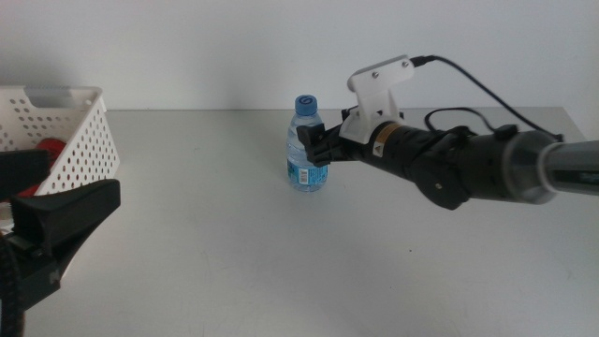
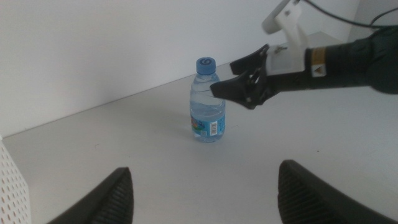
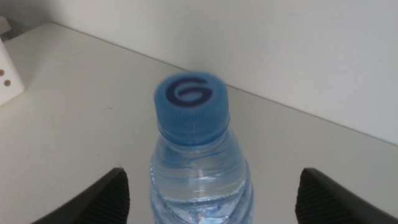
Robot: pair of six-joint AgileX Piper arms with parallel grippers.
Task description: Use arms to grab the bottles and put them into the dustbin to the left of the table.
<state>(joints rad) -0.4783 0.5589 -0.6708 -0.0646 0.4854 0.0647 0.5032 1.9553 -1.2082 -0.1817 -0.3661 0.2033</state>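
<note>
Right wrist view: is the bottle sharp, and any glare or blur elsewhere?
Right wrist view: water bottle cap soft, close to lens. Middle view: bottle sharp at the open right pincer, soft shadows. Left wrist view: left pincer tips blurred.

Water bottle point(image 1: 306, 145) showing as clear glossy plastic with a ridged blue cap point(image 3: 190, 106); dustbin point(image 1: 82, 140) appearing as white perforated plastic; table point(image 1: 281, 262) presenting a smooth matt pale surface; right gripper point(image 1: 316, 147) looking matt black.
</note>
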